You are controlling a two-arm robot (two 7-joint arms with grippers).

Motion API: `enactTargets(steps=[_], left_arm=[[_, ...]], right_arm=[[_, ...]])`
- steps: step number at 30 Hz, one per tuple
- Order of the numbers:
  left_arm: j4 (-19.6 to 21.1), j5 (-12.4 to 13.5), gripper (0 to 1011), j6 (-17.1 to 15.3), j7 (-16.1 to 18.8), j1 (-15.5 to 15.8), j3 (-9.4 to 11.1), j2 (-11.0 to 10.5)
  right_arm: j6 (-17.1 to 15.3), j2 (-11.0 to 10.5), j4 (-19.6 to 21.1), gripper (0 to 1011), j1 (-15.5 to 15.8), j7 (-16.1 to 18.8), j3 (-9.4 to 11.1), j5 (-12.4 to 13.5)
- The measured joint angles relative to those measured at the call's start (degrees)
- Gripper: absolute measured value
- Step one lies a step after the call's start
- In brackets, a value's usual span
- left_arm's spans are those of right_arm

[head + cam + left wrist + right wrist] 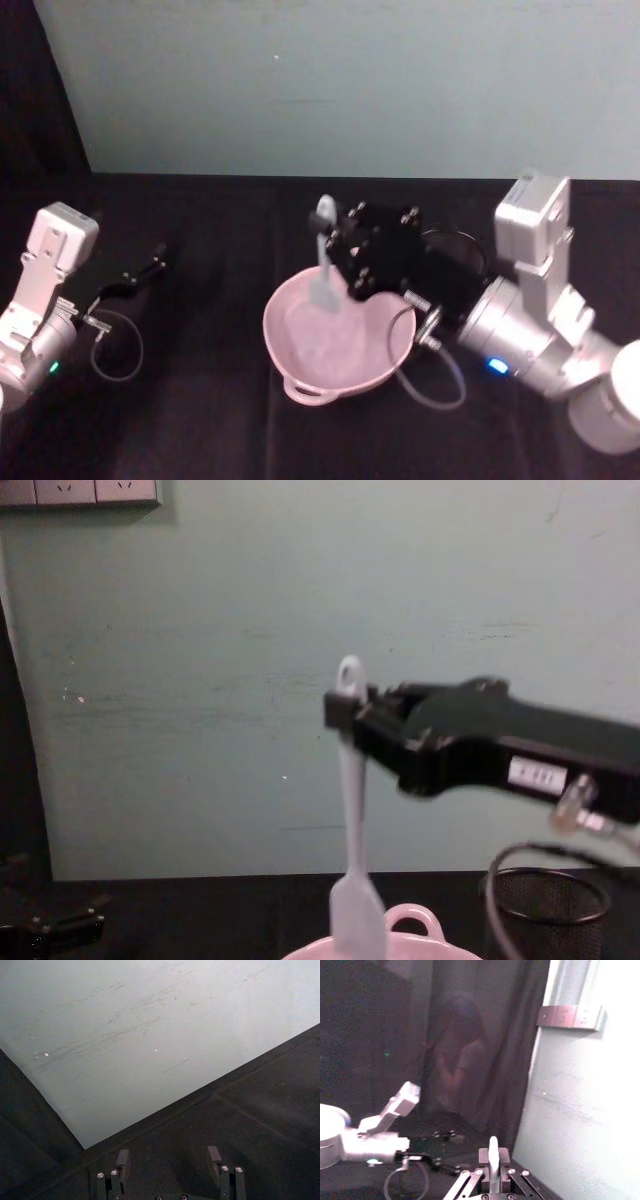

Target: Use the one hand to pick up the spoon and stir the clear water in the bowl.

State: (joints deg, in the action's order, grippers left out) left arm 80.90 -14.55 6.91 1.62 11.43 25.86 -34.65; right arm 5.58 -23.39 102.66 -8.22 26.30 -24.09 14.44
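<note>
The pale pink bowl [283,345] sits at the middle of the black table, its loop handle [310,392] toward me. My right gripper [338,243] hovers over the bowl's far rim, shut on the upper handle of the white spoon [322,268]. The spoon [350,810] hangs upright with its holed tip above the fingers and its scoop down inside the bowl [412,918]. In the right wrist view the spoon handle [493,1156] stands clamped between the fingers. My left gripper [150,268] rests open at the far left, with its fingers [122,1157] spread over bare cloth.
A black wire-mesh cup [545,895] stands right of the bowl, behind the right arm's cable [430,385]. A pale green wall [350,80] closes off the table's back edge. A cable loop [118,345] lies by the left arm.
</note>
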Motion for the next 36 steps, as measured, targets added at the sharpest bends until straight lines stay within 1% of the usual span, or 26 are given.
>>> enactTargets(steps=[2,5,9,11,12,14,15,19,20,21,22,23,25,26,28,29,31,32,35,36], left_arm=[[0.0,0.0,1005,0.0,0.0,0.0,0.0,0.0],[0.0,0.0,1005,0.0,0.0,0.0,0.0,0.0],[0.0,0.0,1005,0.0,0.0,0.0,0.0,0.0],[0.0,0.0,1005,0.0,0.0,0.0,0.0,0.0],[0.0,0.0,1005,0.0,0.0,0.0,0.0,0.0],[0.0,0.0,1005,0.0,0.0,0.0,0.0,0.0],[0.0,0.0,1005,0.0,0.0,0.0,0.0,0.0],[0.0,0.0,1005,0.0,0.0,0.0,0.0,0.0],[0.0,0.0,1005,0.0,0.0,0.0,0.0,0.0],[0.0,0.0,1005,0.0,0.0,0.0,0.0,0.0],[0.0,0.0,1005,0.0,0.0,0.0,0.0,0.0],[0.0,0.0,1005,0.0,0.0,0.0,0.0,0.0],[0.0,0.0,1005,0.0,0.0,0.0,0.0,0.0],[0.0,0.0,1005,0.0,0.0,0.0,0.0,0.0],[0.0,0.0,1005,0.0,0.0,0.0,0.0,0.0],[0.0,0.0,1005,0.0,0.0,0.0,0.0,0.0],[0.0,0.0,1005,0.0,0.0,0.0,0.0,0.0],[0.0,0.0,1005,0.0,0.0,0.0,0.0,0.0],[0.0,0.0,1005,0.0,0.0,0.0,0.0,0.0],[0.0,0.0,1005,0.0,0.0,0.0,0.0,0.0]], right_arm=[[-1.61,-0.77,1.4,117,-0.68,-0.45,0.98,0.06],[-4.2,-2.2,3.37,118,-1.79,-0.91,2.86,0.87],[-5.93,-3.43,4.41,117,-2.71,-1.03,4.4,1.74],[-7.61,-4.67,5.05,117,-3.43,-1.21,5.96,2.8],[-7.61,-4.67,5.05,117,-3.43,-1.21,5.96,2.8],[-8.76,-5.6,5.31,117,-3.82,-1.31,7.19,3.79],[-9.54,-6.14,5.34,117,-4.02,-1.31,7.99,4.72],[-10.98,-7.0,4.92,117,-4.45,-1.3,9.62,6.82],[-11.7,-7.27,4.29,117,-4.76,-1.23,10.4,8.29],[-12.04,-7.33,3.88,118,-4.94,-1.12,10.75,9.15],[-12.67,-7.36,2.72,118,-5.4,-0.58,11.4,10.94],[-13.09,-7.37,2.0,118,-5.71,-0.24,11.76,11.98],[-13.82,-7.34,0.4,118,-6.4,0.52,12.27,13.99],[-14.47,-7.23,-1.35,117,-7.16,1.37,12.63,15.84],[-15.03,-7.13,-3.16,117,-7.97,2.04,12.88,17.35],[-15.53,-7.05,-4.87,117,-8.74,2.59,12.95,18.64],[-15.89,-6.98,-6.56,118,-9.47,3.0,12.93,19.48],[-15.97,-6.89,-8.13,117,-10.05,3.22,12.82,20.11],[-15.97,-6.76,-9.87,118,-10.57,3.35,12.61,20.71],[-15.87,-6.65,-11.0,117,-10.76,3.32,12.46,21.02]])
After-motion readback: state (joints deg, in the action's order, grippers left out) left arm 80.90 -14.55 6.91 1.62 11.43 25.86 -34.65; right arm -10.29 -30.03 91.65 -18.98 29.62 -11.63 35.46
